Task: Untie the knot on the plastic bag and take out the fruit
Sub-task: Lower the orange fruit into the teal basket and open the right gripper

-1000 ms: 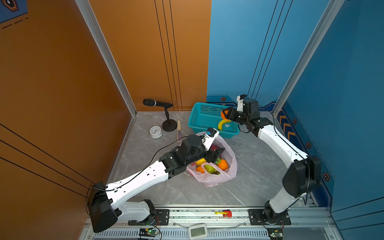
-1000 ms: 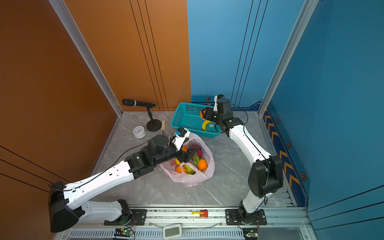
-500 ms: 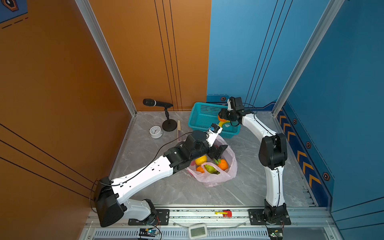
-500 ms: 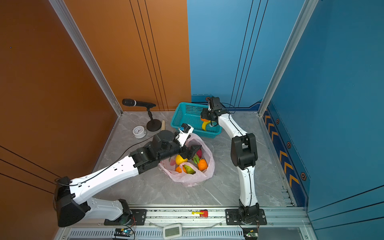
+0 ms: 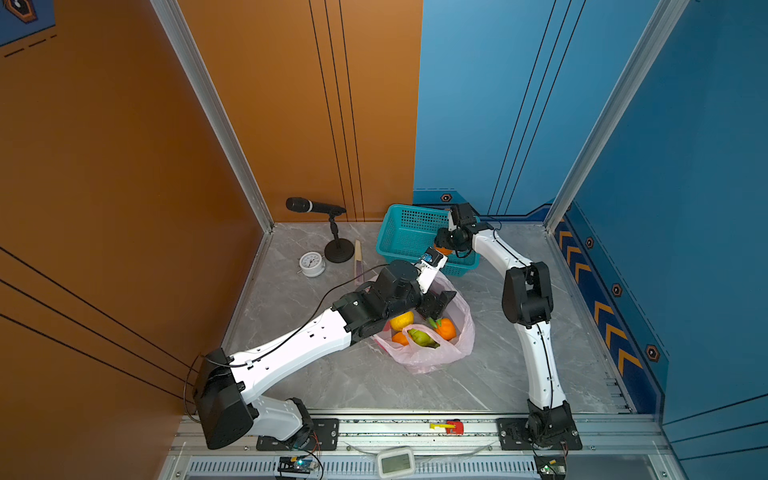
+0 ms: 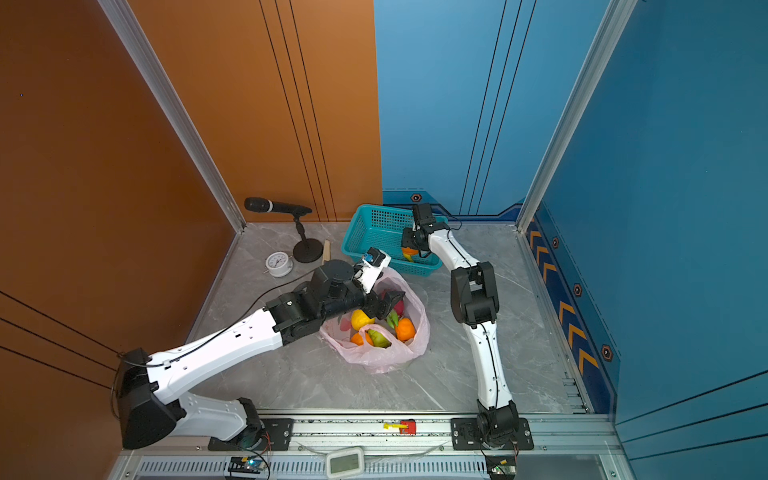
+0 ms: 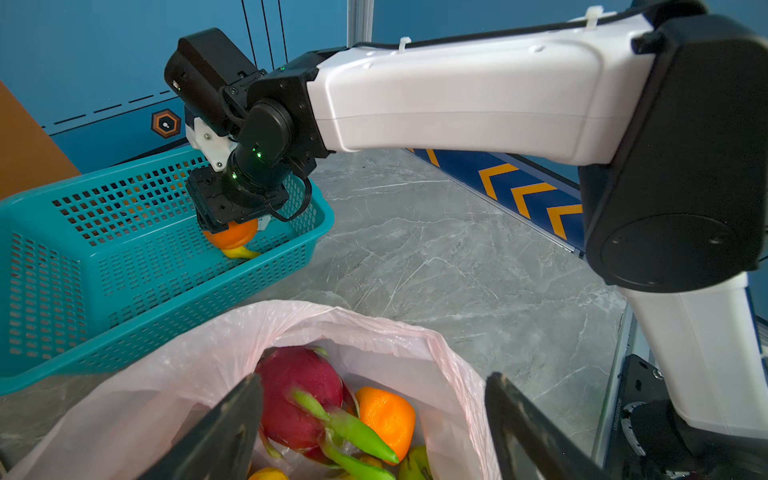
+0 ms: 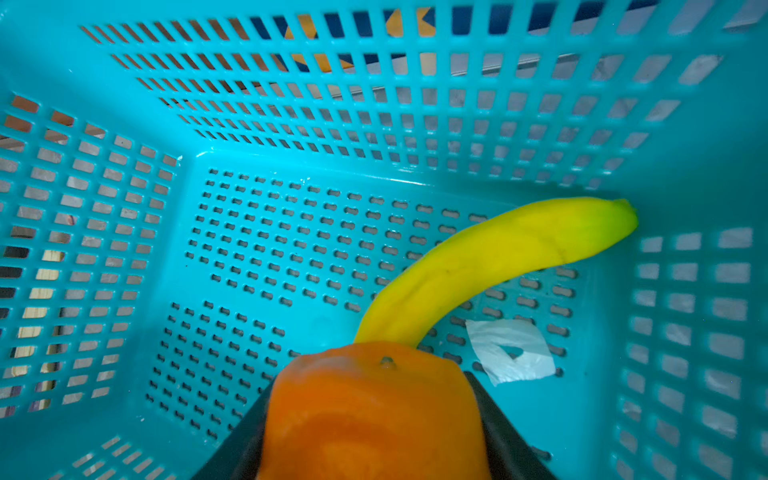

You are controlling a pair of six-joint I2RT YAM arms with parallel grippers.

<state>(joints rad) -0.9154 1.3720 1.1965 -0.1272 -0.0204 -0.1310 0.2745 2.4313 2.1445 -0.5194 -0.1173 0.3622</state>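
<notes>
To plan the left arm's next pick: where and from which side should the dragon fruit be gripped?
Grip the dragon fruit across its round magenta body, from above through the open mouth of the plastic bag. It lies uncovered; its thin green scales would likely slip from the fingers.

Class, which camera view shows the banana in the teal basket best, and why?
The right wrist view: the banana lies nearly whole on the teal basket floor, only its near end hidden behind an orange. The left wrist view shows just a yellow tip under that orange; the top views, at most a sliver.
</notes>
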